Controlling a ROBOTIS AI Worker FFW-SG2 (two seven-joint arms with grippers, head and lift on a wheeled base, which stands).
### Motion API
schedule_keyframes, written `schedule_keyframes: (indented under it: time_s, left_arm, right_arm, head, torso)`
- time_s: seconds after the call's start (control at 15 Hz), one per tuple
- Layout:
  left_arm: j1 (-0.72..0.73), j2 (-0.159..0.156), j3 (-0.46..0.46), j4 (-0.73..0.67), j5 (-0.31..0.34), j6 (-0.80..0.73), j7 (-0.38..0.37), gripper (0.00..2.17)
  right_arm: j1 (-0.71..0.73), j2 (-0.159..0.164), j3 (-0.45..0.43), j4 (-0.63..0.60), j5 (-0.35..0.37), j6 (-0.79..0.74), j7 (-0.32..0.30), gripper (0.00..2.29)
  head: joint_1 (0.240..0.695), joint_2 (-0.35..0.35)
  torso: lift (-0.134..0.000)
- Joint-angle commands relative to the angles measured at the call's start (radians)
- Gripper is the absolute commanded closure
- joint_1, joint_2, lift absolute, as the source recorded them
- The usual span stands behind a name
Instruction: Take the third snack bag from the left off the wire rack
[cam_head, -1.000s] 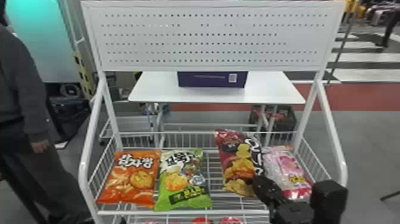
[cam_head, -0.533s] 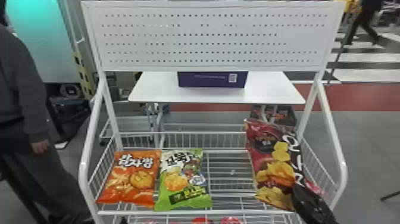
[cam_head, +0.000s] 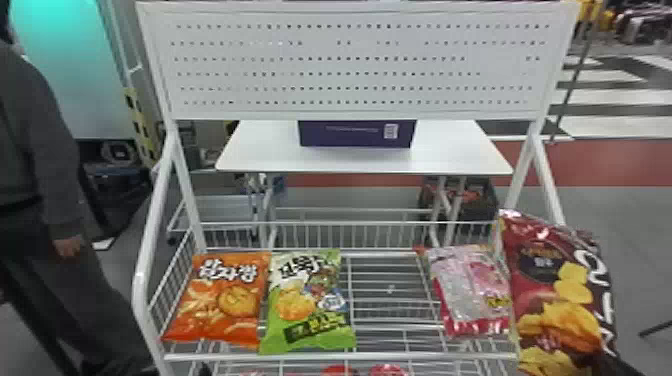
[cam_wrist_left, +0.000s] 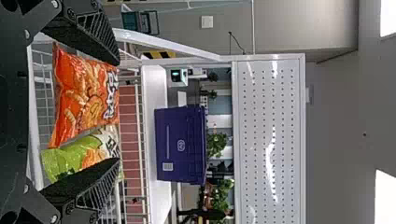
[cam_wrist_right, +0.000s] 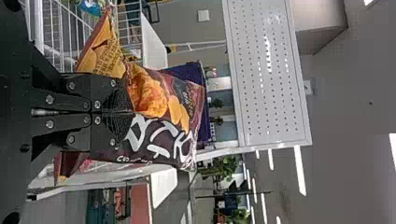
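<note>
Red bag (cam_head: 555, 295) hangs by the right side of the rack (cam_head: 350, 356), up off the wire, pinched tight in the right jaws. Hold firm and pull it clear slowly. Left jaws gape wide, holding nothing.

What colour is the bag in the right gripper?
Dark red bag with yellow chip print; head view best.

White table (cam_head: 270, 150), grey floor (cam_head: 625, 240), teal wall (cam_head: 60, 60).

head: above, facing down onto wire rack (cam_head: 400, 356) | wrists: low, close, facing rack | shared: purple box (cam_head: 356, 134), pegboard (cam_head: 350, 60)
</note>
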Motion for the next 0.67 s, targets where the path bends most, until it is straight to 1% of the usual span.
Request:
schedule_keyframes:
  time_s: [0.0,0.07,0.13,0.33,0.6]
  left_arm:
    - [-0.001,0.003,0.003,0.0,0.005,0.0,0.0,0.17]
    - [-0.001,0.002,0.003,-0.003,0.005,0.0,0.0,0.17]
    - [0.0,0.003,0.003,-0.003,0.005,0.0,0.0,0.17]
    - [0.005,0.003,0.001,-0.011,0.005,-0.003,0.0,0.17]
    - [0.017,0.002,0.001,-0.02,0.004,-0.009,0.0,0.17]
  right_arm:
    - [0.03,0.008,-0.011,0.023,-0.008,-0.063,0.0,1.96]
    - [0.047,0.011,-0.012,0.028,-0.006,-0.1,0.0,1.96]
    - [0.053,0.011,-0.014,0.026,-0.008,-0.103,0.0,1.96]
    - [0.067,0.015,-0.023,0.009,-0.003,-0.097,0.0,1.96]
    - [0.073,0.014,-0.023,0.0,0.0,-0.085,0.0,1.96]
  head:
    - [0.499,0.0]
    - [0.499,0.0]
    - [0.499,0.0]
    - [0.499,0.0]
    - [0.499,0.0]
  torso:
    - [0.0]
    - [0.0]
    - [0.0]
    - [0.0]
    - [0.0]
